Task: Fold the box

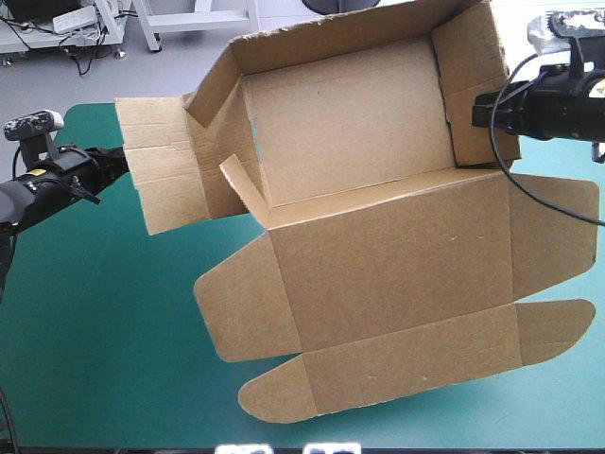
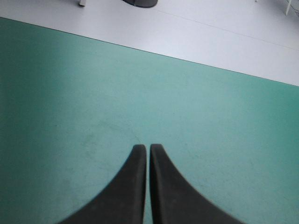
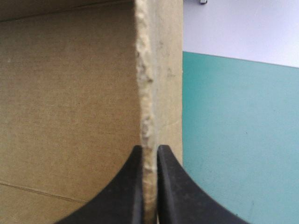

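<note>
Pinching a raised side wall of the box (image 1: 378, 246) with my right gripper (image 3: 149, 148), nearly closed on it, I hold my left gripper (image 2: 145, 147) closed and empty above the teal-green cover (image 2: 70, 93).

matt brown board box (image 1: 378, 246); smooth teal-green cover (image 1: 95, 331)

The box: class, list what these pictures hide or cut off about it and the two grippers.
Right wrist view: the right gripper grips one box wall; the rest is cut off.
High view: one of its fingertips, hidden behind the box wall.
Left wrist view: no box; only the teal-green cover ahead of the left gripper.
</note>
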Controlling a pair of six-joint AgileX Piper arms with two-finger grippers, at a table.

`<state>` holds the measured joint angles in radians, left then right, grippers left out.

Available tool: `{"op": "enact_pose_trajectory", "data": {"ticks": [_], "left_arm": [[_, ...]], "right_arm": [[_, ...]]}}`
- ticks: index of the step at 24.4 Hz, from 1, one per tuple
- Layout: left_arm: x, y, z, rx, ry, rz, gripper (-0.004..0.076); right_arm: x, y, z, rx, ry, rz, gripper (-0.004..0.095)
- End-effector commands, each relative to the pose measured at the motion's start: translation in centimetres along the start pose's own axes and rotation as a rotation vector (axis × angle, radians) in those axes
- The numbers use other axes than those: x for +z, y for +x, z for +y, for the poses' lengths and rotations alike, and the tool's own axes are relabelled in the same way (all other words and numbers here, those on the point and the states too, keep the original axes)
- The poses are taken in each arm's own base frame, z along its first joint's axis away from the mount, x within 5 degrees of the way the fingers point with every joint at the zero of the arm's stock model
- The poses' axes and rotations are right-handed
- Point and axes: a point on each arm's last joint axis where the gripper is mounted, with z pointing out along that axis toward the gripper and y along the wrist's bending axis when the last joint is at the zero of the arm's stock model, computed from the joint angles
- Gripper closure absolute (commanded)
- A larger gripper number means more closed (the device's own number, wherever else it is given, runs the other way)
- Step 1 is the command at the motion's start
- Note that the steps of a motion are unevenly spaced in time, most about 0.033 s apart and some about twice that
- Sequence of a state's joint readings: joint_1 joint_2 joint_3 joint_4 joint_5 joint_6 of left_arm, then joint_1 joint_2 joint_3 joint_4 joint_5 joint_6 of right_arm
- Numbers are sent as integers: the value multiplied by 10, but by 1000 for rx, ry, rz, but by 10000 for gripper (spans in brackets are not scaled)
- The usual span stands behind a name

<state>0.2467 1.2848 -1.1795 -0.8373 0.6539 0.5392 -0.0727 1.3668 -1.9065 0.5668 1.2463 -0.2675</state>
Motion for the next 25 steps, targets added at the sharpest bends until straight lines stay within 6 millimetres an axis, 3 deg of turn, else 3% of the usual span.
{"op": "enact_pose_trajectory", "data": {"ticks": [1,4,12,19,25], "left_arm": [[-7,-13,-13,-27,97,-78,714],[-6,-14,-20,-28,194,-86,713],[-11,-15,-41,-75,469,-87,714],[-19,-12,-56,-90,657,-48,714],[-21,-12,-58,-95,686,-42,714]], "right_arm": [[-42,-6,28,-45,-35,-144,909],[-55,-5,34,-66,-20,-176,909],[-47,-10,28,-58,-15,-198,909],[-12,-18,14,-19,-108,-177,909],[6,-19,5,-15,-117,-153,909]]}}
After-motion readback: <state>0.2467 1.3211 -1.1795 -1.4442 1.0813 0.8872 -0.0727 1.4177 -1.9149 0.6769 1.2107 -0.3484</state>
